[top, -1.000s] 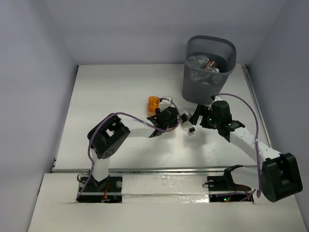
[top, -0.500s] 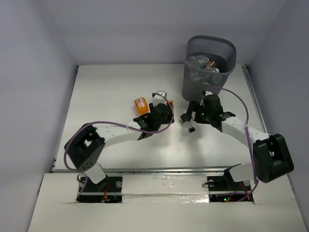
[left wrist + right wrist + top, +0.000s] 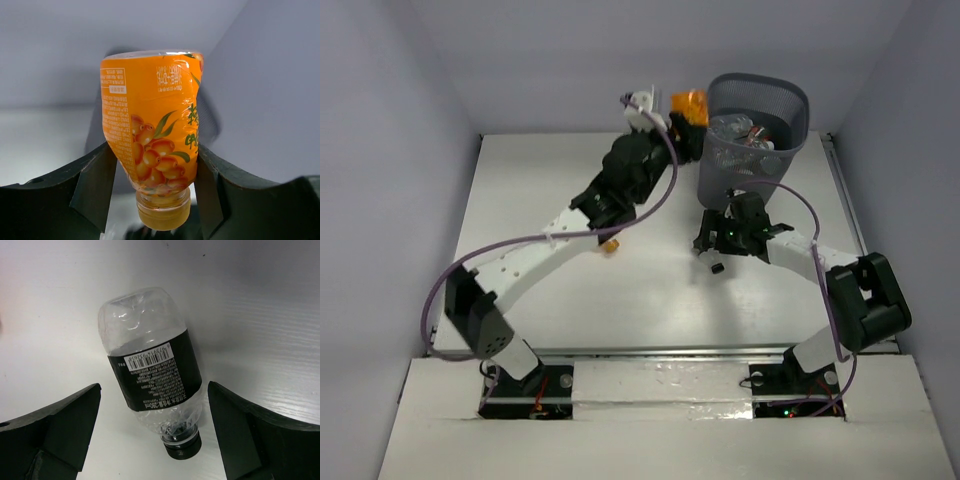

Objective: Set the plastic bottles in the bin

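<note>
My left gripper (image 3: 678, 112) is shut on the orange bottle (image 3: 689, 102) and holds it high in the air, just left of the rim of the dark grey mesh bin (image 3: 724, 182). In the left wrist view the orange bottle (image 3: 152, 120) is pinched between both fingers with its cap toward the camera. Several clear bottles (image 3: 740, 134) lie inside the bin. My right gripper (image 3: 711, 249) is open, low over a clear bottle with a black label and a dark cap (image 3: 150, 385), which lies on the table between the fingers (image 3: 70, 425).
A second orange bottle (image 3: 610, 243) lies on the table under the left arm. The bin stands at the far right of the white table (image 3: 540, 190). Grey walls enclose the table on three sides.
My left arm has lifted the orange bottle off the table and carried it up and right to the bin's rim. My right gripper has shifted slightly over the dark-capped bottle.
</note>
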`<control>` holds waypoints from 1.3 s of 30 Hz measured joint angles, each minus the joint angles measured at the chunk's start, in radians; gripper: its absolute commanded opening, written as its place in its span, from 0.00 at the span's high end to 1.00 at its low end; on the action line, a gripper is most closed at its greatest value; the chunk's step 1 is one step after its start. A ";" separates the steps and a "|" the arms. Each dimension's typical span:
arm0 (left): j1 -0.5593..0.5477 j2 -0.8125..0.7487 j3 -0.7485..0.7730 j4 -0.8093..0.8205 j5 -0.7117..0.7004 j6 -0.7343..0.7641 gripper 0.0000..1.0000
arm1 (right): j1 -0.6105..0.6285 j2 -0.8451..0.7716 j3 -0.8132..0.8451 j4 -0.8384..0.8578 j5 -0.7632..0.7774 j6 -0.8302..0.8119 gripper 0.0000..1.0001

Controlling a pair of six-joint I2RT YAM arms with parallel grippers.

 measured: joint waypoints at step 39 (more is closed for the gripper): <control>0.306 -0.687 -0.672 -0.248 -0.102 -0.242 0.36 | 0.013 -0.360 0.162 -0.037 -0.071 0.039 0.44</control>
